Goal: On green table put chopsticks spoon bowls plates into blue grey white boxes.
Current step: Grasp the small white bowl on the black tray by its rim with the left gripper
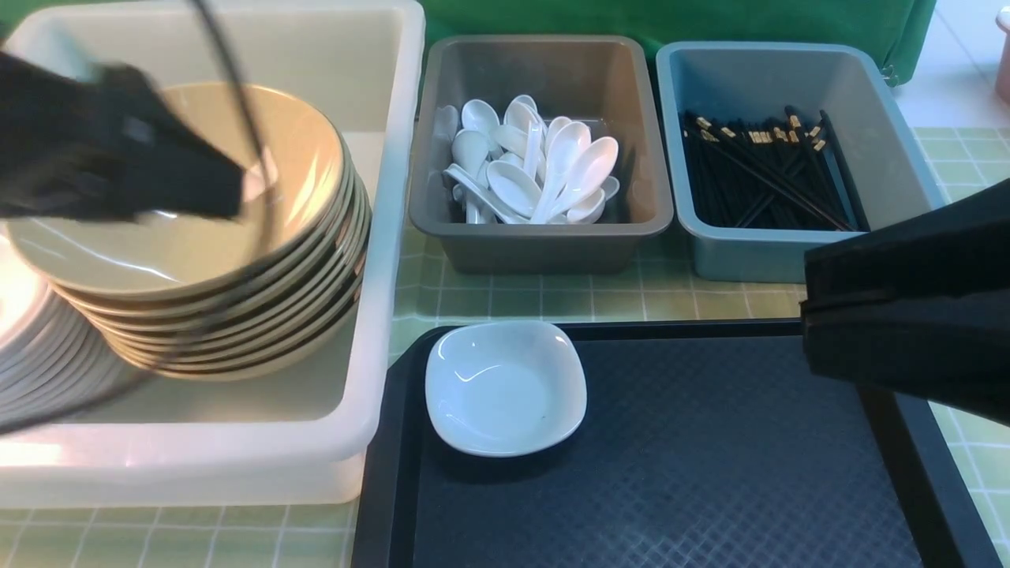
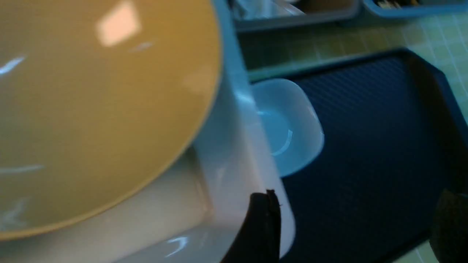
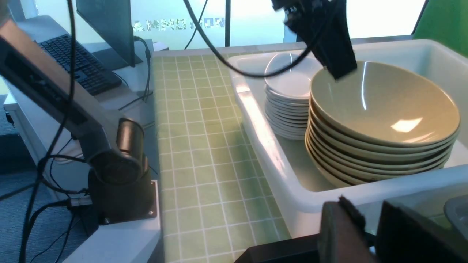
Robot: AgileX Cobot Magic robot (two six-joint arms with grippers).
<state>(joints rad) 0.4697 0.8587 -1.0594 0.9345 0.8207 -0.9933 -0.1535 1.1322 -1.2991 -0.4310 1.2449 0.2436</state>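
Bowls (image 1: 237,268), tan and glossy, stand stacked in the white tub (image 1: 383,315). The left gripper (image 1: 221,188) hangs over the top bowl, its fingers (image 2: 261,226) spread wide with nothing between them. The blur hides whether it touches the bowl. Beside that stack, in the same tub, sits a pile of white plates (image 3: 289,95). One more small white dish (image 1: 505,386), rounded-square and shallow, lies alone at the far left corner of the black tray (image 1: 710,457). It is just beside the tub wall and apart from both grippers. The right gripper (image 3: 373,223) hovers at the tray's right side, jaws a narrow gap apart and holding nothing. On the green table (image 1: 552,300) beyond the tray, the grey box (image 1: 544,244) holds a heap of white spoons (image 1: 536,170). The blue box (image 1: 742,256) next to it holds black chopsticks (image 1: 765,177) with gold bands, lying in a loose bundle.
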